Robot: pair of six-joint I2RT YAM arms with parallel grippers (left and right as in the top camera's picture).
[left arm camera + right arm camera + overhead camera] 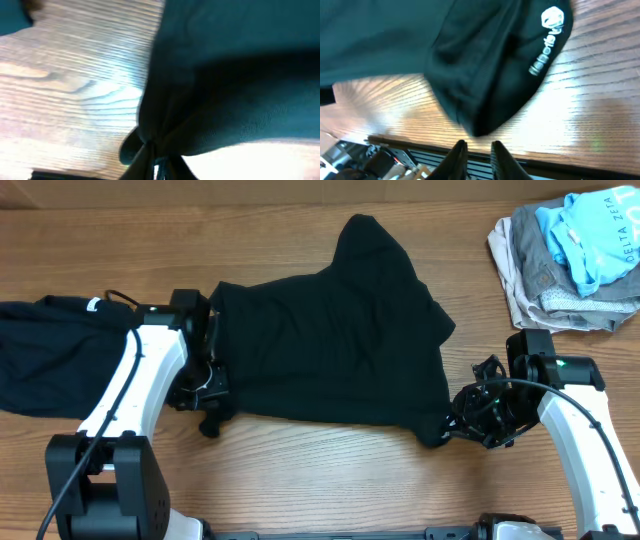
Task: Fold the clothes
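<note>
Evidently the black shirt (pixel 330 340) lies spread across the middle of the tabletop (pixel 300 470), mostly flat, though rumpled along its far edge where one lobe sticks out. At the shirt's near left corner the left jaws are closed on a pinch of cloth; the left wrist view shows the fabric gathered into creases that run down into them. At its near right corner the right jaws stand a little apart with nothing between them, and the corner bearing the white logo (pixel 547 42) lies just ahead of the tips. A second black garment (pixel 45 350) sits to the left of the shirt, and a pile of pale clothes (pixel 570 260) lies well off beyond its far right.

The step looks like squaring the shirt up before a fold. To do it well, the right side needs a new bite on the shirt's right edge, not just the lip of the hem. Then both sides should be drawn evenly and at one height, so the cloth tightens without dragging the shirt onto the second garment.
</note>
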